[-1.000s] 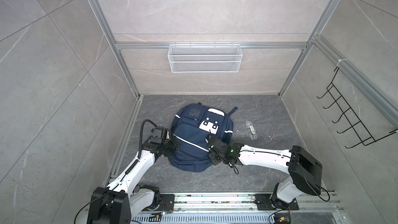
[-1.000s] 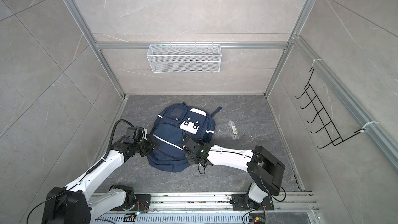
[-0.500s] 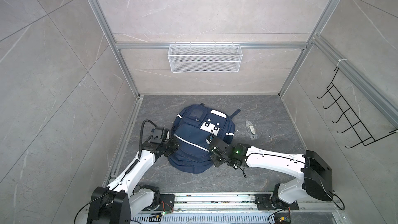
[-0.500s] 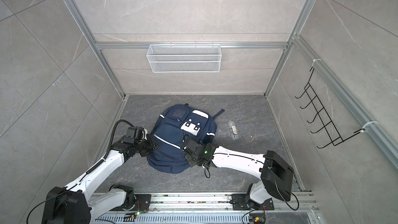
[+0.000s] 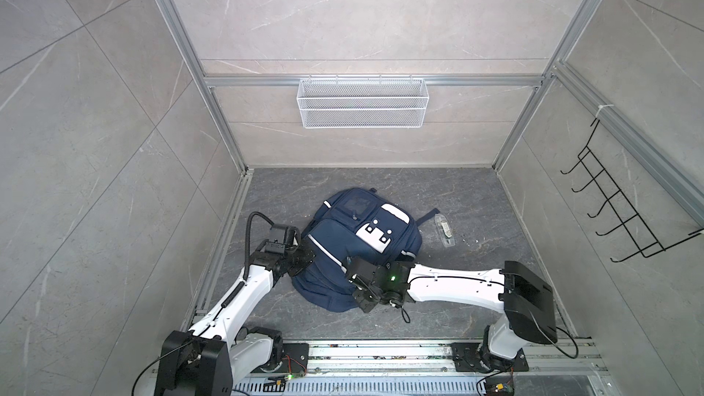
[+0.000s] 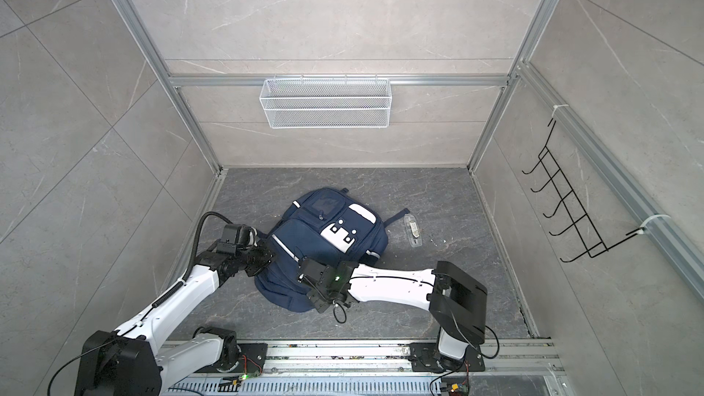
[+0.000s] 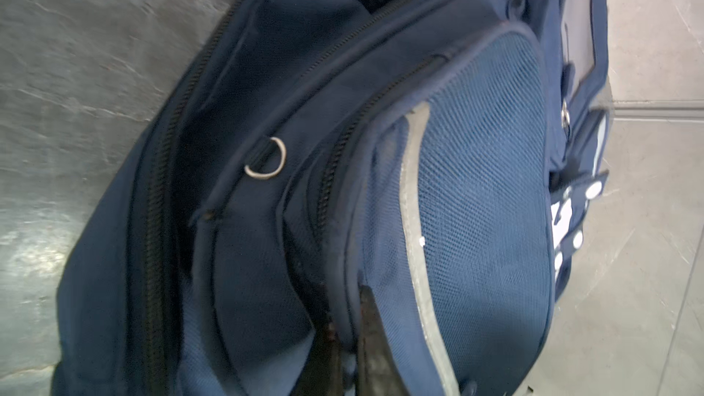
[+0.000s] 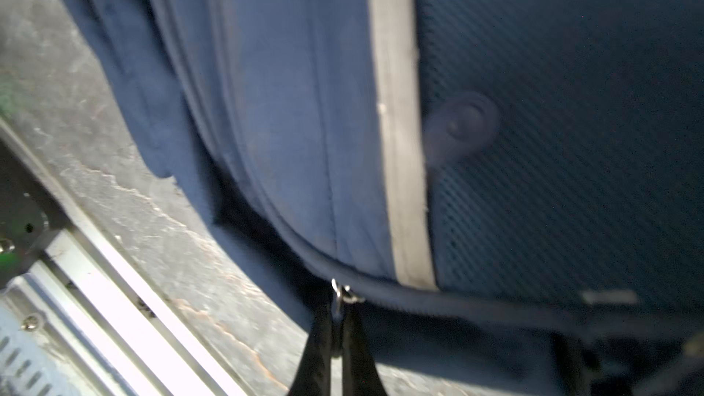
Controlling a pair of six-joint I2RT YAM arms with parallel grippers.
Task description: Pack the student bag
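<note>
Top views, bag: in both top views the student bag [image 5: 335, 238] [image 6: 304, 239] lies front-up near the middle of the dark worktop [image 5: 476, 299], between the two arms. A small clear case [image 5: 444, 231] lies near it on the right of the view, not touching.
Left wrist view, left pincer: the left pincer [image 7: 348, 321] is pressed together on a piped fabric edge of the bag, beside a zip line.
Right wrist view, right pincer: the right pincer [image 8: 339, 312] is pressed together on a small metal zip pull [image 8: 341, 293] at the bag's edge.
Stiffness: soft. The woven cloth and mesh panels sag and fold, so there is likely no firm wall to push against.
Weight: bulky but slack. It is probably light and apt to slide over the smooth worktop when a zip is tugged.
Surface: the cloth should grip well. The silver stripe [image 8: 400, 146] and the pull look slicker.
Where to hold: piping, seams, the D-ring [image 7: 266, 161], straps or zip pulls. Flat panels offer nothing to pinch.
Risk: the thin pull could slip from the tips. It seems wise for one pincer to anchor the fabric while the other draws the zip.
</note>
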